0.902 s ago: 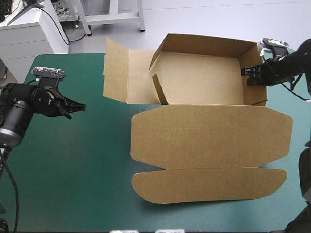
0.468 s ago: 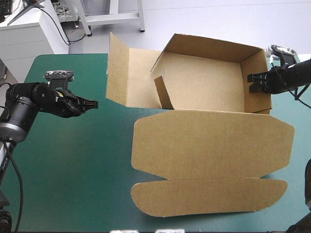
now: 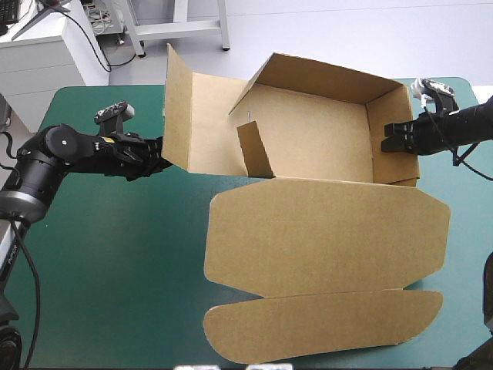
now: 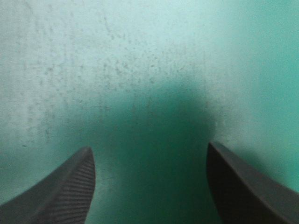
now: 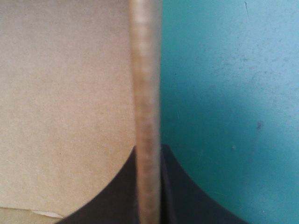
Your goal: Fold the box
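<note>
Clamping the right wall (image 3: 394,166) of the box (image 3: 323,231), my right tool (image 3: 390,139) holds. My left tool (image 3: 156,156), released, has advanced to the left flap (image 3: 179,116); I judge folding it comes next.

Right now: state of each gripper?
Left gripper: open, holding nothing.
Right gripper: shut on the box, at its right wall.

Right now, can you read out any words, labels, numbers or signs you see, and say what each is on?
There are none. The box is plain brown board on every face shown, without print or label. The teal-green cover carries only faint specks, no writing.
</note>
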Available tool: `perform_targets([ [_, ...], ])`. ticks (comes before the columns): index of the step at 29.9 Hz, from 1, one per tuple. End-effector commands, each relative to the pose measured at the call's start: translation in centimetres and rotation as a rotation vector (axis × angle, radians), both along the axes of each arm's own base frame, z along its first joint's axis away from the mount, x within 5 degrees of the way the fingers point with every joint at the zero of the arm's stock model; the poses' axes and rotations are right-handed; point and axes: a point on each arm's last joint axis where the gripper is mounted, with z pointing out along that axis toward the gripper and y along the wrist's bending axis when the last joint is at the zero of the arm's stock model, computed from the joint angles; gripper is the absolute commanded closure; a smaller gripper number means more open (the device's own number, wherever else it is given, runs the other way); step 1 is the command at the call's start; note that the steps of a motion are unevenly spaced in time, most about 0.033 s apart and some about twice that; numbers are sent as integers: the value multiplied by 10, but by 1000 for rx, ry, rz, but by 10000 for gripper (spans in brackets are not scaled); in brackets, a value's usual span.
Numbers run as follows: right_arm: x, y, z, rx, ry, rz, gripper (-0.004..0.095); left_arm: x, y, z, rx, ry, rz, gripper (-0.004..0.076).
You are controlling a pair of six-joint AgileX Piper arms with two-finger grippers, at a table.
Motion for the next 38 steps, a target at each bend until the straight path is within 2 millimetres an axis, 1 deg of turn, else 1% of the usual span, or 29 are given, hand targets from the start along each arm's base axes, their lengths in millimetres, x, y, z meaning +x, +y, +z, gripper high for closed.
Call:
perform_targets([
  [1, -11, 6, 27, 52, -83, 18, 921, -5, -8, 26, -156, -78, 13, 230],
  [6, -10, 6, 27, 52, -85, 20, 921, -7, -15, 33, -233, -130, -78, 230],
  [10, -10, 5, 26, 42, -81, 20, 919, -9, -19, 37, -300, -126, -92, 230],
  [13, -10, 5, 26, 45, -79, 13, 919, -12, -21, 39, -300, -145, -153, 230],
  [19, -9, 7, 24, 27, -54, -10, 903, -18, -25, 38, -309, -118, -229, 230],
  [24, -7, 29, 20, -38, -41, 27, 903, -20, -26, 40, -325, -134, -257, 230],
  [29, -2, 52, 21, -50, -84, 50, 904, -25, -28, 39, -325, -100, -313, 230],
  [32, -1, 62, 21, -72, -90, 52, 905, -27, -29, 39, -319, -105, -339, 230],
  [38, 0, 83, 19, -139, -103, 63, 904, -29, -31, 42, -361, -109, -368, 230],
])
